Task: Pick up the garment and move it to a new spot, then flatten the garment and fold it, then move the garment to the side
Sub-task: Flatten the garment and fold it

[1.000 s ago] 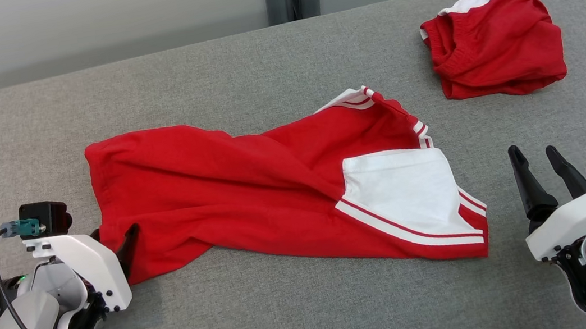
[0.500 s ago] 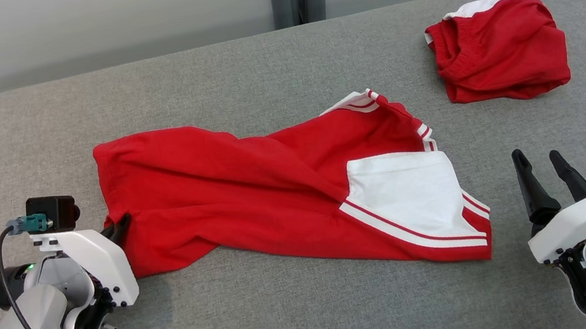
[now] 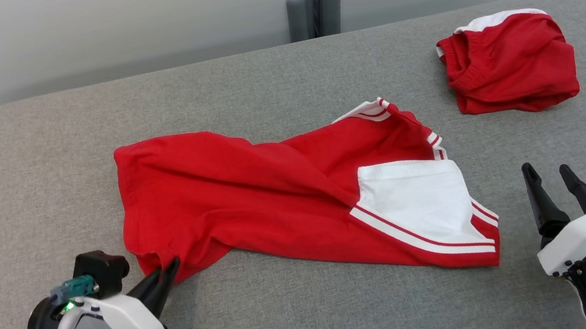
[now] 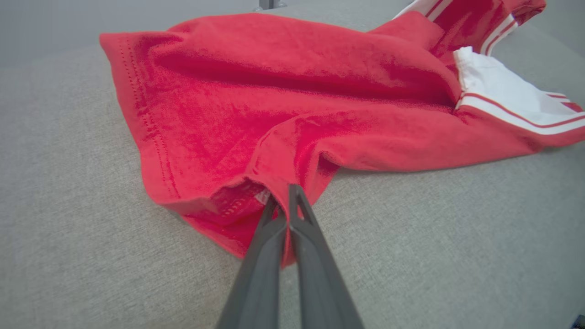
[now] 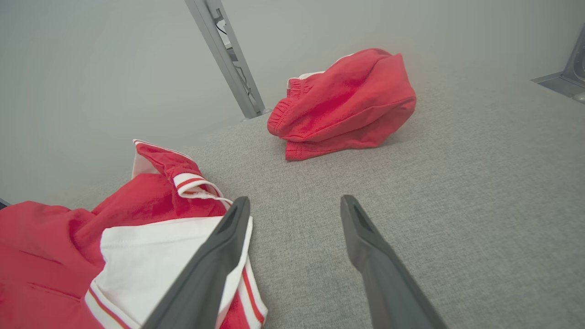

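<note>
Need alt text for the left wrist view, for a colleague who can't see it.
The left tool, shut, pinches the near hem corner of a rumpled red garment with a white striped panel, lying on a grey fabric surface.

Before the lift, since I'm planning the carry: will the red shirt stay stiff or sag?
Likely floppy: the shirt lies in soft folds. Held by one hem corner in the left gripper, it would probably dangle and trail. Light, seemingly: thin cloth.
</note>
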